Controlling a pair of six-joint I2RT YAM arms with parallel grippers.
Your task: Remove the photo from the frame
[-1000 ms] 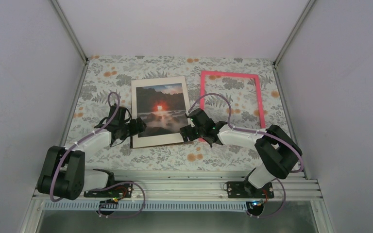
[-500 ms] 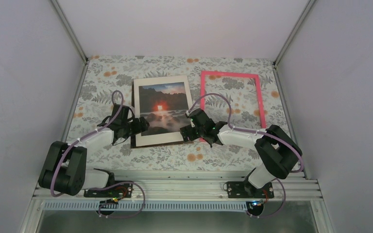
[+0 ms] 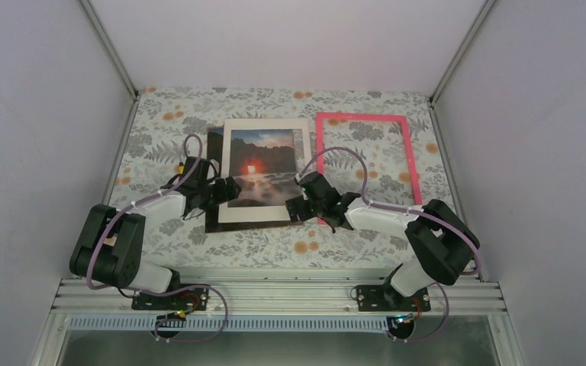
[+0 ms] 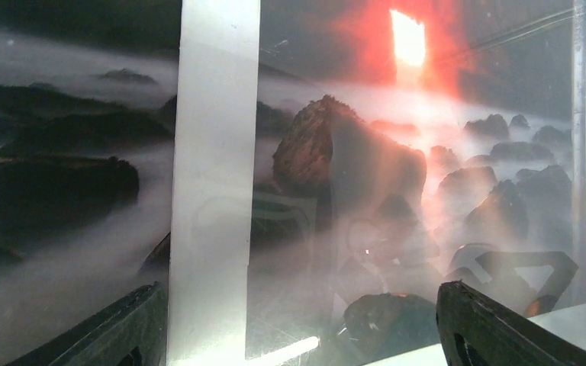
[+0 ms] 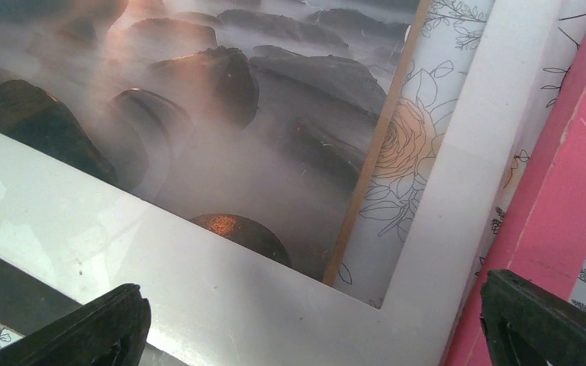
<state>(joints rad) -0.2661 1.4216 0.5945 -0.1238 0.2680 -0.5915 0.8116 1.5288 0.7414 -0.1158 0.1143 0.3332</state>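
The photo (image 3: pixel 259 164), a dark rocky seascape with a red sun, lies flat on the table in the top view. A white mat sheet (image 3: pixel 263 215) lies over it, shifted right, so a dark strip of the photo shows at the left. The pink frame (image 3: pixel 410 160) lies empty to the right, with tablecloth showing through it. My left gripper (image 3: pixel 229 188) is open, low over the mat's left strip (image 4: pixel 214 152) and the photo (image 4: pixel 61 168). My right gripper (image 3: pixel 296 206) is open over the mat's near right corner (image 5: pixel 198 267), beside the frame (image 5: pixel 572 175). Neither holds anything.
The table has a floral cloth (image 3: pixel 168 114) and is walled on the left, back and right. In the right wrist view a thin brown board edge (image 5: pixel 374 152) runs along the photo's right side, with cloth (image 5: pixel 412 160) showing through the mat window.
My left gripper has moved right, and the white mat has slid right and back over the photo, uncovering the photo's left edge. The right gripper has barely moved.
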